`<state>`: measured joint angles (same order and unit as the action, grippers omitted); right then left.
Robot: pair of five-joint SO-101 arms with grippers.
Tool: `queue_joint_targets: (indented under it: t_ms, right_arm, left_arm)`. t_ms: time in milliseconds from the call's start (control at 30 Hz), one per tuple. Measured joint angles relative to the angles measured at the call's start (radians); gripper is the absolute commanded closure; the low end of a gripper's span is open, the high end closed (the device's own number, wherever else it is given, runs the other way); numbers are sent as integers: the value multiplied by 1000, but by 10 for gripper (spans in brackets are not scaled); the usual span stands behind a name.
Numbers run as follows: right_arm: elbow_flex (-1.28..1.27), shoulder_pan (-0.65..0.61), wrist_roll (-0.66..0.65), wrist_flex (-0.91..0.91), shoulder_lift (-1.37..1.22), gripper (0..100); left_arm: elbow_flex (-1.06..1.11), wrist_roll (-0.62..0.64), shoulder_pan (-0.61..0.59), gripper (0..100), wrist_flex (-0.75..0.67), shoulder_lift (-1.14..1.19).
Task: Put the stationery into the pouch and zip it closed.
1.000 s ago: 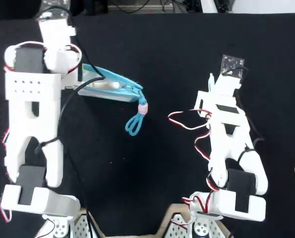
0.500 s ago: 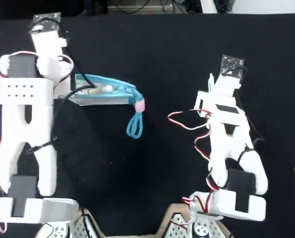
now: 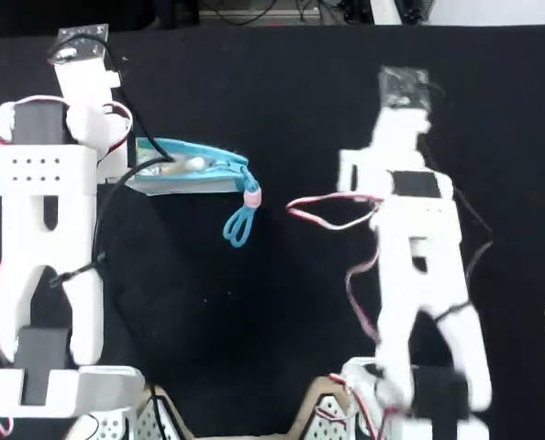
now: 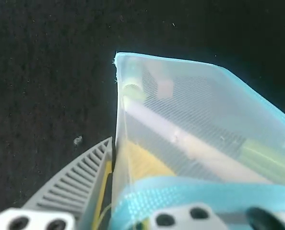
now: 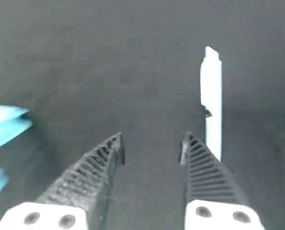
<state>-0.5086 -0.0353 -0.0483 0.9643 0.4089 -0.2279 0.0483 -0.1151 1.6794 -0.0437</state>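
- Left wrist view: the left pincer (image 3: pixel 137 165) is clenched on one end of the pouch (image 4: pixel 195 124), which stretches away from its tips, lifted off the black table (image 3: pixel 272 339).
- One pouch: see-through mesh with a turquoise border.
- Through the mesh, counted: one white pen (image 4: pixel 181 141), two pale green pieces (image 4: pixel 265 160) and one yellow item (image 4: pixel 142 165).
- At the pouch's end far from the left pincer hang one pink bead (image 3: pixel 251 196) and one turquoise cord loop (image 3: pixel 239 225).
- The mesh wall covers one finger of the left pincer.
- The right pincer (image 5: pixel 152 143) is released, fingers spread and holding nothing.
- One white stick (image 5: pixel 212 100) lies on the table just beside and ahead of one of its fingers.
- The pouch's turquoise edge sits well off to the other side of it.
- Two arms (image 3: pixel 48 229) stand at the table.
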Motion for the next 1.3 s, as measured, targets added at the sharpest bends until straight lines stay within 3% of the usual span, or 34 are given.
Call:
queue_joint_targets:
  t_ms: [133, 433, 700, 967, 1300]
  right_arm:
    - [61, -192, -60, 115, 170, 868]
    - [64, -508, -64, 104, 358, 868]
    - [12, -600, -63, 15, 364, 868]
    - [-115, -601, -63, -180, 373, 868]
    - [-127, -631, -74, -192, 342, 868]
  left_arm:
    - [109, 2, 0, 970, -87, -44]
    - [203, 2, -3, 970, -138, -127]
    - [203, 2, -3, 970, -138, -129]
    - [226, 2, -3, 970, -143, -138]
    - [227, 2, 21, 970, -147, -138]
